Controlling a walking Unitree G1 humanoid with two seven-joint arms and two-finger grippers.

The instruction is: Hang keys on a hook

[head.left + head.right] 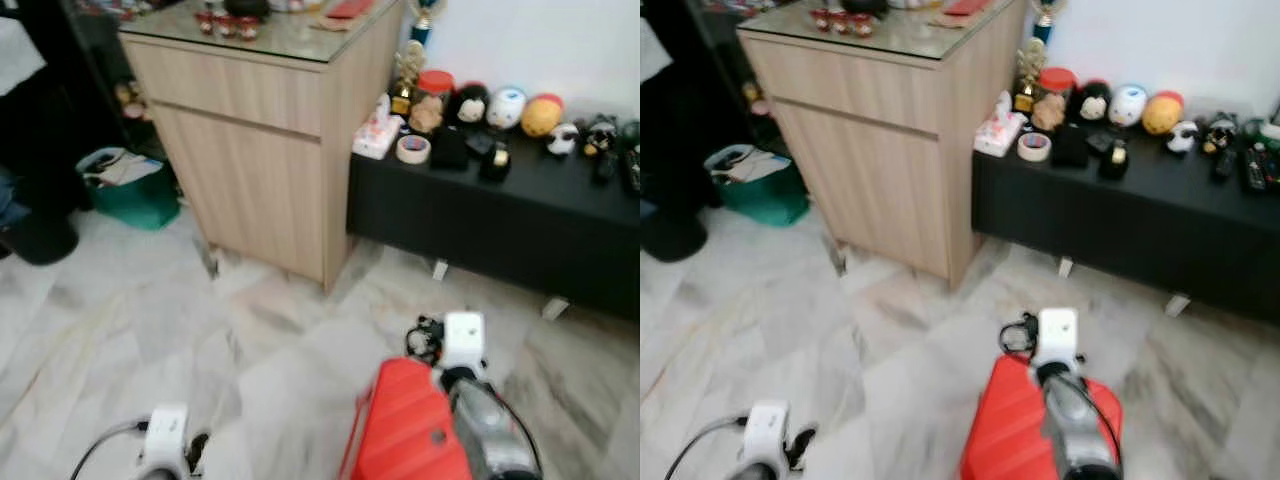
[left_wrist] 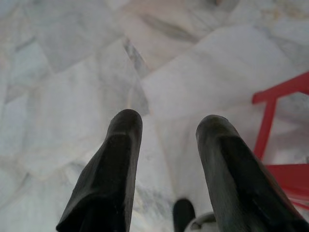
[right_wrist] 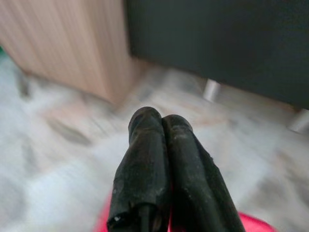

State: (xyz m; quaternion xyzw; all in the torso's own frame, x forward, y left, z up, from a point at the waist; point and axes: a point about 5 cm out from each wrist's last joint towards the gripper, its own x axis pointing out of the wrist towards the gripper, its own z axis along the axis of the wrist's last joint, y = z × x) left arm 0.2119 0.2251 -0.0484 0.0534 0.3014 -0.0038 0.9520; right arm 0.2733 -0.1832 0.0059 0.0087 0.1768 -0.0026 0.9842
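My right gripper (image 3: 161,118) is shut, its two black fingers pressed together with nothing visible between them. It hangs low over the marble floor, pointing toward the foot of the wooden cabinet (image 3: 63,43) and the black bench (image 3: 217,43). From the head, its white wrist (image 1: 463,343) sits above a red plastic stool (image 1: 405,425). My left gripper (image 2: 166,123) is open and holds nothing, pointing down at bare floor tiles; its wrist (image 1: 165,438) is at the lower left.
A glass-topped wooden cabinet (image 1: 250,150) stands ahead. To its right a low black bench (image 1: 480,215) carries several toys, a tape roll (image 1: 413,149) and a tissue pack (image 1: 375,135). A green basket (image 1: 130,190) sits at the left on the marble floor (image 1: 150,330).
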